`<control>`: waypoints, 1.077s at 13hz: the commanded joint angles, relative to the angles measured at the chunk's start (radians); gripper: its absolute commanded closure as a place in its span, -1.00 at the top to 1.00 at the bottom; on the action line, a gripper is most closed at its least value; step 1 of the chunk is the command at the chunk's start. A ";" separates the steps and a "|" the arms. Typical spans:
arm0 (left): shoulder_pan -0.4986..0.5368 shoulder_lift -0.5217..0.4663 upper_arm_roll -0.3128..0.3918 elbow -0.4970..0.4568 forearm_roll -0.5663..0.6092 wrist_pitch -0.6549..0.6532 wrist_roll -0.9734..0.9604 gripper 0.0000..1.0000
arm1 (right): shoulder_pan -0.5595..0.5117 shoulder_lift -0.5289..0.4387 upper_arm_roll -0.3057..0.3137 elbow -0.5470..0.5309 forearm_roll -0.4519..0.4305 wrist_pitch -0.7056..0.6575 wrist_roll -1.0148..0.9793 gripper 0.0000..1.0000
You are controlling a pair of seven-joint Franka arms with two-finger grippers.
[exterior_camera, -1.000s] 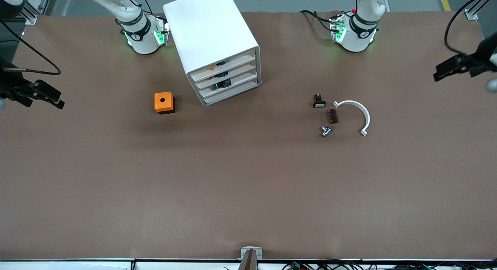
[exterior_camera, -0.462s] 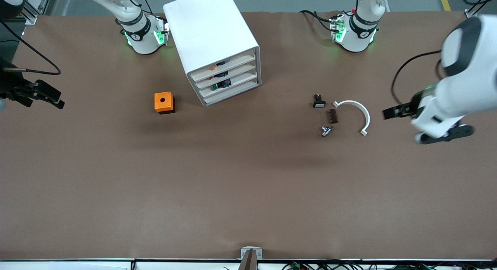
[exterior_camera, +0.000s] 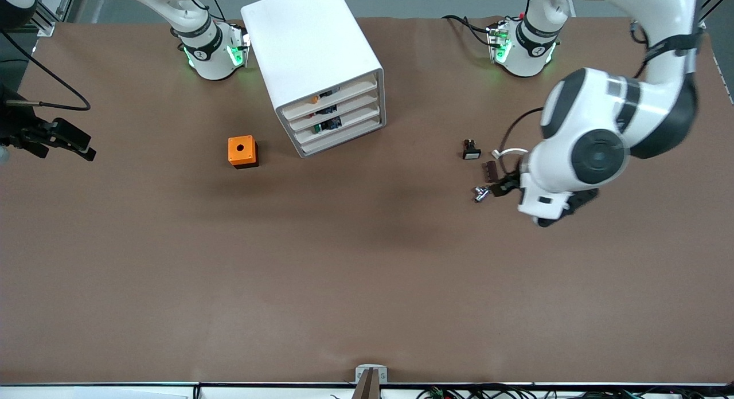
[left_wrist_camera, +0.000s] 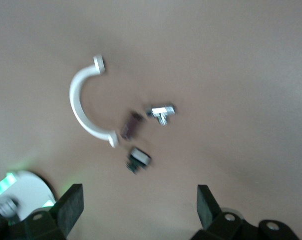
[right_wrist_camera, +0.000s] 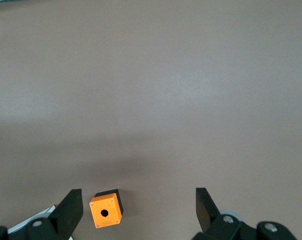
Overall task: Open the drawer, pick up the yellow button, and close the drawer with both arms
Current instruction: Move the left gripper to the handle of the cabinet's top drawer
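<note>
Since a second ago the left arm has swung in from the desk's edge, and its left gripper (exterior_camera: 498, 188), fingers spread wide and empty, now hangs over the loose parts. The right gripper (exterior_camera: 71, 141) has not shifted.

Across the front view, that right gripper waits released at the right arm's end of the desk (exterior_camera: 172, 273). Next comes the orange cube (exterior_camera: 242, 151), then the cabinet (exterior_camera: 314, 61), its top drawer (exterior_camera: 331, 97) shut. The button (exterior_camera: 314, 100) shows only as an orange speck inside that drawer.

Then come the black part (exterior_camera: 471, 151), brown block (exterior_camera: 492, 171), metal piece (exterior_camera: 480, 194) and white arc (exterior_camera: 507, 153), all under the left gripper.

The risk I see is a low pass toward the cabinet sweeping these aside, or a lopsided pull skewing the unbraced cabinet.
</note>
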 commanded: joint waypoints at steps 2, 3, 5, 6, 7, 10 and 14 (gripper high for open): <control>-0.011 0.075 0.004 0.026 -0.182 -0.010 -0.355 1.00 | -0.016 0.000 0.012 0.006 -0.011 -0.008 -0.008 1.00; -0.026 0.087 0.003 0.026 -0.208 -0.010 -0.438 1.00 | -0.016 0.000 0.012 0.004 -0.011 -0.008 -0.004 1.00; -0.068 0.104 0.003 0.026 -0.256 -0.010 -0.574 1.00 | -0.016 0.000 0.012 0.004 -0.010 -0.010 -0.004 1.00; -0.085 0.120 0.003 0.026 -0.299 -0.011 -0.650 1.00 | -0.016 0.000 0.010 0.004 -0.011 -0.010 -0.002 1.00; -0.095 0.141 0.003 0.026 -0.360 -0.013 -0.733 1.00 | -0.016 0.000 0.010 0.004 -0.011 -0.010 -0.002 1.00; -0.154 0.196 0.003 0.026 -0.526 -0.013 -1.011 1.00 | -0.016 0.000 0.010 0.004 -0.011 -0.010 -0.002 1.00; -0.184 0.270 0.003 0.026 -0.779 -0.015 -1.272 0.95 | -0.018 0.000 0.010 0.004 -0.011 -0.019 -0.002 1.00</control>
